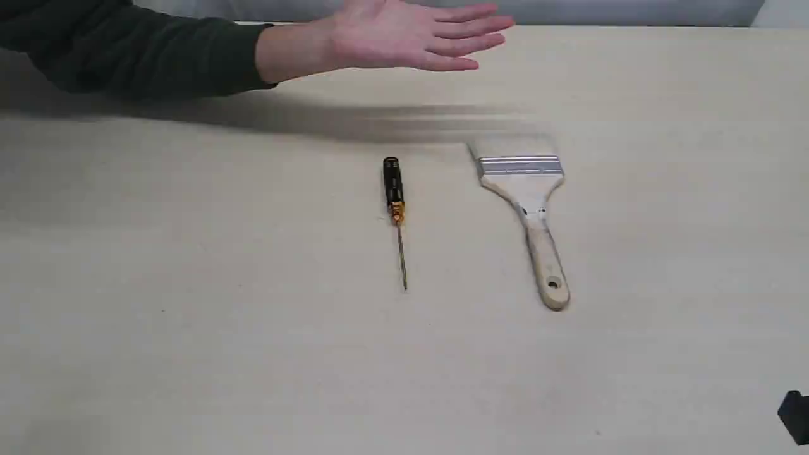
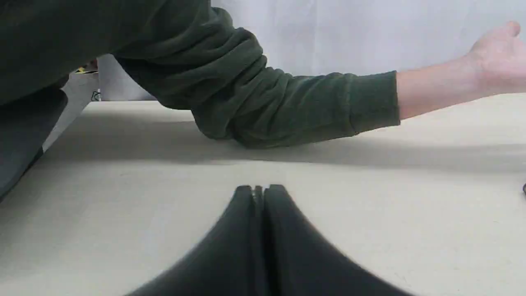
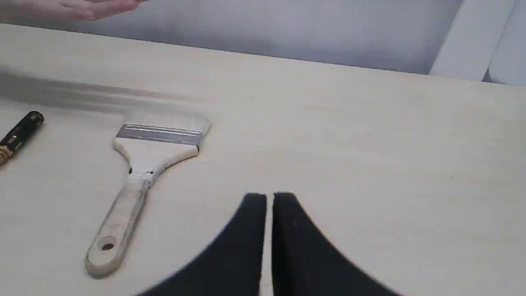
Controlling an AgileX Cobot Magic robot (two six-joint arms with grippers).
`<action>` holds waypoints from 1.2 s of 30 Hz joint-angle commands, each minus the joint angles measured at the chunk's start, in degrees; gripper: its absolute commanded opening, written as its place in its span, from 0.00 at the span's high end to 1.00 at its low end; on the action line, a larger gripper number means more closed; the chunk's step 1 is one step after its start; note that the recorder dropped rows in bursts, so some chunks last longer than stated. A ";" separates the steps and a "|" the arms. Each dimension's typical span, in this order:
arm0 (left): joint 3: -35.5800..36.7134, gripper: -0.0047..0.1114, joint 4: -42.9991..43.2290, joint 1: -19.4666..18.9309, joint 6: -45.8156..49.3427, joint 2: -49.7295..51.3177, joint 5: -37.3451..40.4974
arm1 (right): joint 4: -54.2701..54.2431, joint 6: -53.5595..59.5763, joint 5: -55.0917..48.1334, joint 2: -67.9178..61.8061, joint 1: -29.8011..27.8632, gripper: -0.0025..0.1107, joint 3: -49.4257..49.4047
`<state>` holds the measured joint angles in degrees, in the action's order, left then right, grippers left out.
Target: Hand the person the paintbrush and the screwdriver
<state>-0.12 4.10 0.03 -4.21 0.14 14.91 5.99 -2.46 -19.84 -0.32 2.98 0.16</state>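
Note:
The paintbrush (image 1: 528,202) lies flat right of centre, bristles toward the far edge, holed handle end toward the front. Left of it lies the screwdriver (image 1: 394,208), black handle far, thin shaft pointing forward. The person's hand (image 1: 411,35) hovers palm-up over the far edge, dark green sleeve (image 1: 133,54) stretching to the left. In the right wrist view the paintbrush (image 3: 144,164) and the screwdriver's handle (image 3: 18,133) lie beyond my right gripper (image 3: 269,197), which is shut and empty. My left gripper (image 2: 259,189) is shut and empty, facing the sleeve (image 2: 267,98) and hand (image 2: 499,53).
The pale wooden table (image 1: 189,316) carries only the two tools. A black part of the right arm (image 1: 795,414) shows at the lower right corner. A light wall runs behind the table's far edge.

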 commanded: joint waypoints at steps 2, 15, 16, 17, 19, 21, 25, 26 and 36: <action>0.12 0.96 -0.09 0.27 -0.12 -0.14 -0.74 | 0.00 0.27 0.04 0.32 -0.23 0.94 -0.16; 0.12 0.96 -0.08 0.27 -0.12 -0.14 -0.63 | 0.00 0.27 3.37 0.32 -0.26 0.94 -0.16; 0.12 0.96 -0.08 0.27 -0.12 -0.14 -0.63 | 0.00 0.27 5.07 0.32 -0.26 0.94 -0.16; 0.12 0.96 -0.08 0.27 -0.12 -0.14 -0.63 | 0.00 0.27 7.02 0.32 -0.26 0.94 -0.16; 0.12 0.96 -0.08 0.27 -0.12 -0.14 -0.63 | -0.57 0.27 10.88 0.32 -0.26 0.94 -0.16; 0.12 0.96 -0.08 0.27 -0.12 -0.14 -0.63 | -0.69 0.27 14.86 0.32 -0.26 0.94 -0.16; 0.12 0.96 -0.08 0.27 -0.12 -0.14 -0.63 | -0.69 0.27 20.91 0.32 -0.26 0.94 -0.16; 0.12 0.96 -0.08 0.27 -0.12 -0.14 -0.63 | -0.69 0.27 21.97 0.32 -0.26 0.94 -0.16; 0.12 0.96 -0.22 0.27 -0.12 -0.14 -0.56 | -0.69 0.15 23.87 0.32 -0.26 0.94 -0.16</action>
<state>-0.12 4.10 0.03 -4.21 0.14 14.91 5.57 -2.46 3.03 -0.32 2.98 0.16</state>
